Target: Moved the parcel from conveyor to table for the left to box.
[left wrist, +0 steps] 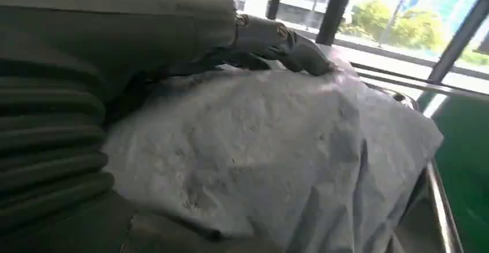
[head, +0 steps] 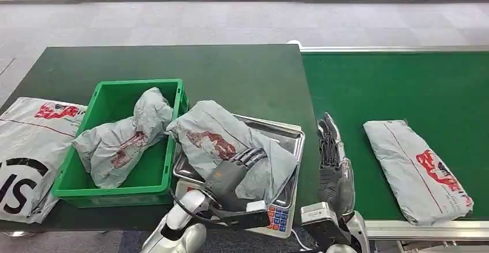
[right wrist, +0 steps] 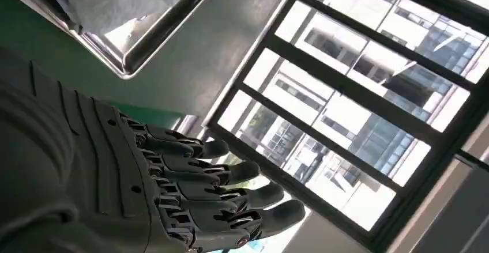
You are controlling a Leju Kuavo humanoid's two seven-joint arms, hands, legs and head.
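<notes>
Four grey parcels: one in green bin (head: 118, 143), one on tabletop (head: 254, 74) left edge, one on conveyor (head: 398, 86), one on scale tray (head: 291, 135) w/ left hand (head: 233, 172) fingers clamped on it; right hand (head: 334, 169) fingers apart, empty.

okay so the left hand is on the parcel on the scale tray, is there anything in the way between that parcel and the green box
Nothing stands in the gap itself: the parcel under the left hand lies on the metal tray right beside the green box. It must clear the box's near wall, and another parcel already takes up much of the inside.
</notes>
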